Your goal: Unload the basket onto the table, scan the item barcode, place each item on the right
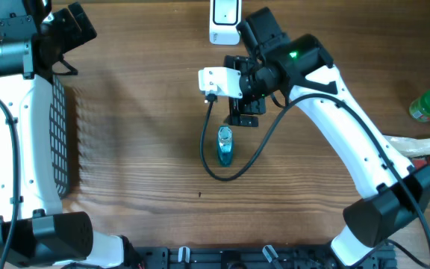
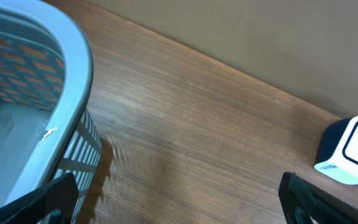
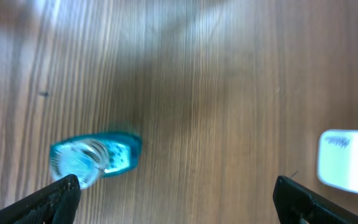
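The bottle (image 1: 225,146) sat on the table (image 1: 148,112) near its middle, just nearer the robot than the right gripper (image 1: 243,119), which hung above the tabletop. The scanner (image 1: 225,19) stood at the far edge, behind that gripper. The basket (image 1: 60,134) lay along the left side, partly under the left arm (image 1: 13,149). At the far right stood a jar (image 1: 429,104), with a bag (image 1: 424,149) just before it at the table's edge.

A small clear bottle (image 1: 225,146) of blue liquid stands upright on the bench (image 1: 140,149) near the middle, its pale clear end pointing up. The white scanner (image 1: 225,19), boxy with a rounded-square window, stands at the far edge, well apart from the bottle.
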